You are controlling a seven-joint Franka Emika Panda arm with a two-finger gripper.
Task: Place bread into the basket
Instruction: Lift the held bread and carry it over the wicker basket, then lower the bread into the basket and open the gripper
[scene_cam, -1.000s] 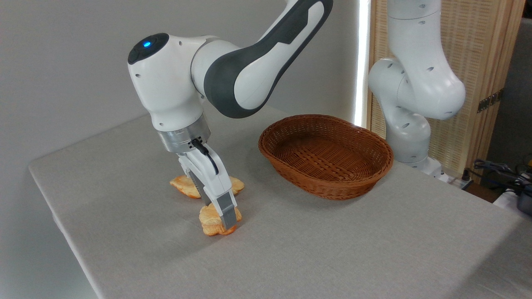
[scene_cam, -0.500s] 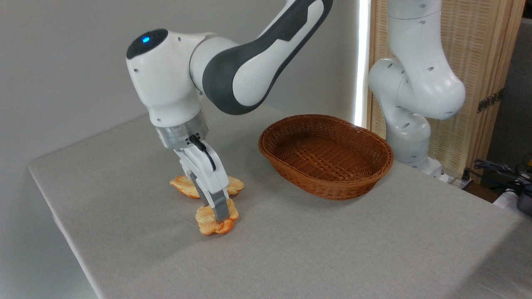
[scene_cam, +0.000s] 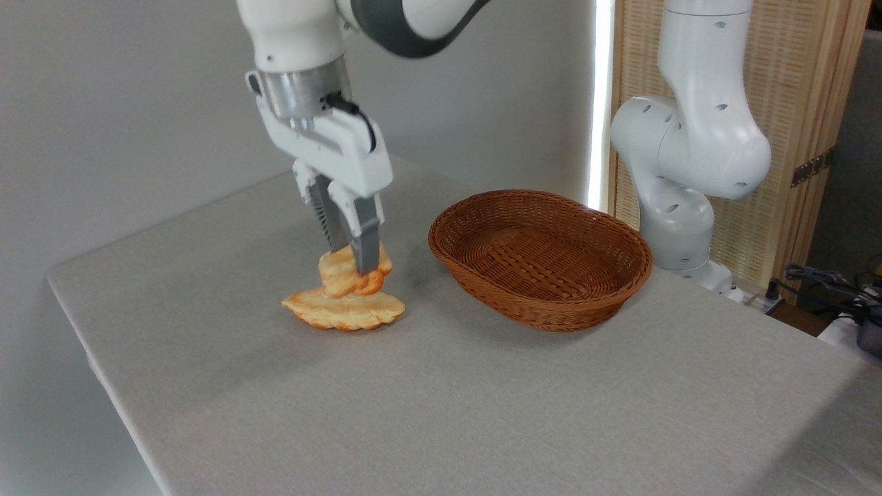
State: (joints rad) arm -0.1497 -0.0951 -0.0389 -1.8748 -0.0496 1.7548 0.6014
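ok, claw is clamped on the bread, two fingers pointing down with the bun pinched between them. bread is off the table, hanging in the air; in this view it sits just above the flat pastry, overlapping its top edge, can't tell if they touch. pastry lies flat on the grey cloth, left of the basket. basket is on the table right of the claw, near but apart from the bread, and nothing shows inside it. arm comes down from the top edge, wrist roughly vertical, black cable looped on the side of the claw body. arm's white base stands behind the basket at the table's far right edge, wooden screen behind it. some cables at far right, off the table.
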